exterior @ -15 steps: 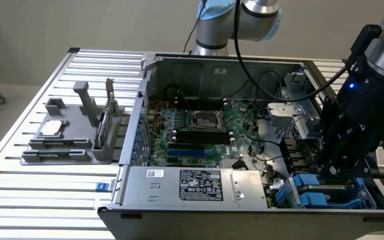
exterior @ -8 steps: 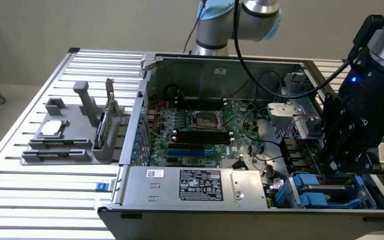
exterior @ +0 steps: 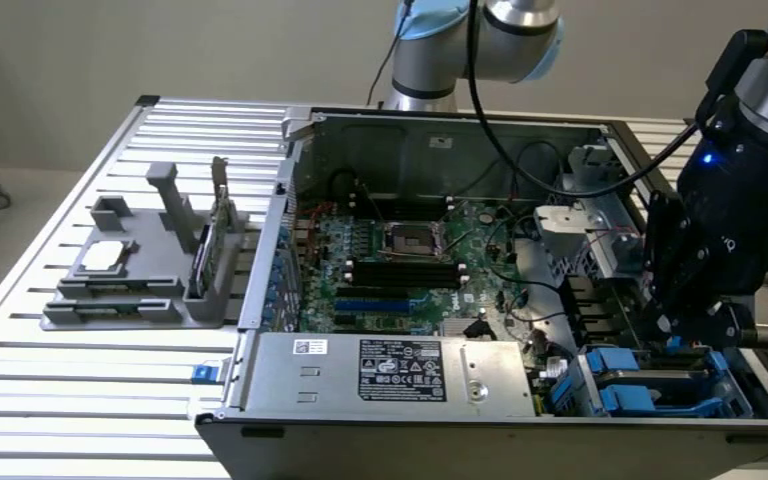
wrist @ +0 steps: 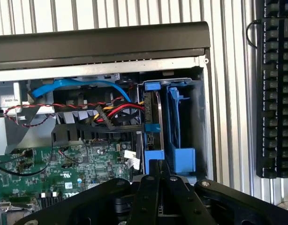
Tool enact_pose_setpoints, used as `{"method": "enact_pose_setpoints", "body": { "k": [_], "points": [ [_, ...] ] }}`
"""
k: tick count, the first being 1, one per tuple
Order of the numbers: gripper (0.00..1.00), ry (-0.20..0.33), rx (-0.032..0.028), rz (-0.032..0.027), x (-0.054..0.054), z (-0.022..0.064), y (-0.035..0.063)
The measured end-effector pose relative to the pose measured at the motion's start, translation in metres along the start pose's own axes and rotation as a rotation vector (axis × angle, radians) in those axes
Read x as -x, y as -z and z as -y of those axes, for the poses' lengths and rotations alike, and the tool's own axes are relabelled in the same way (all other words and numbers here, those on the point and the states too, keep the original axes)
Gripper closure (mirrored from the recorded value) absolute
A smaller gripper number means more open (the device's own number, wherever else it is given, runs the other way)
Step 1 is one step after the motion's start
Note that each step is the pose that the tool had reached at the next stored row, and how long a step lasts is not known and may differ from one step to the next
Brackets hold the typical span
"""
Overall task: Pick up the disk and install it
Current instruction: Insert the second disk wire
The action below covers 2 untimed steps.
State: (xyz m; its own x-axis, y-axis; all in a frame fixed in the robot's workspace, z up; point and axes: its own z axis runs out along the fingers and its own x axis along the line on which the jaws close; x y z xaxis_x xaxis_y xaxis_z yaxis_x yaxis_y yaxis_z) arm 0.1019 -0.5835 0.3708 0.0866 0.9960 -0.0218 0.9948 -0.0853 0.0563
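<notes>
An open desktop computer case (exterior: 398, 130) lies on a slatted metal table (exterior: 77, 400), its green motherboard (exterior: 398, 270) exposed. A grey labelled power-supply box (exterior: 391, 372) sits at the case's near edge. The robot's black gripper (wrist: 158, 176) reaches down into the drive bay at the corner on the exterior view's right, its fingers (wrist: 151, 187) pressed together with almost no gap. They are just by the edge of the disk (wrist: 155, 119), which stands on edge in a slot of the blue drive cage (wrist: 181, 157), beside red and blue cables (wrist: 118, 110). A black keyboard (wrist: 275, 84) rests on the table outside the case.
</notes>
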Motion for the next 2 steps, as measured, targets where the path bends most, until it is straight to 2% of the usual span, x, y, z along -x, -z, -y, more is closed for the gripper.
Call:
{"method": "enact_pose_setpoints", "body": {
  "k": [2],
  "points": [
    [0.89, 0.0, 0.0, 0.0001, 0.0, 0.0, 0.0]
  ]
}}
